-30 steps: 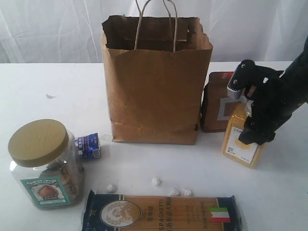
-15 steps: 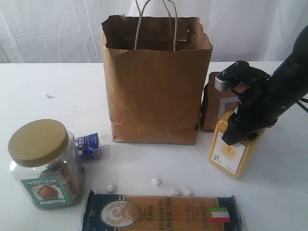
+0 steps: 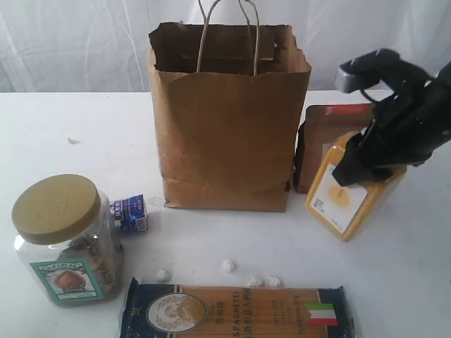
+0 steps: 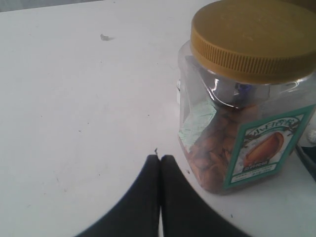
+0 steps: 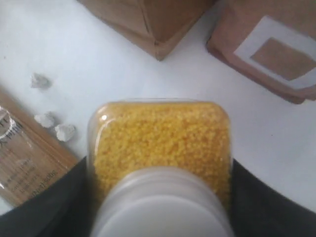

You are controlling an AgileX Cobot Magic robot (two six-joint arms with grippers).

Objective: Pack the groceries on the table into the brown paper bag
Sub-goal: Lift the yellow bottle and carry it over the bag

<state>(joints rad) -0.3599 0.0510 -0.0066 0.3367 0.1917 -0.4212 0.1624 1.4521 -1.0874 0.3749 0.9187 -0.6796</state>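
My right gripper [image 3: 363, 162] is shut on the yellow white-capped bottle [image 3: 347, 197], which hangs tilted just above the table, right of the brown paper bag [image 3: 225, 120]. From the right wrist I look down on the bottle [image 5: 160, 143] with a finger [image 5: 256, 202] at each side. Behind it stands the brown pouch [image 3: 325, 137]. The tan-lidded jar [image 3: 63, 239] stands at the front left, and my left gripper [image 4: 159, 160] sits shut and empty beside this jar [image 4: 247, 94]. The spaghetti packet [image 3: 236, 310], the small carton [image 3: 130, 213] and foil balls [image 3: 229, 265] lie in front of the bag.
The white table [image 3: 70, 134] stretches left of the bag. A small mark [image 3: 72, 141] lies on it at the far left. A white curtain hangs behind. The dark pull-tab jar is out of view.
The right gripper has lifted the yellow bottle off the table, first carrying it left toward the bag, then raising and tilting it. The left gripper's motion cannot be judged.
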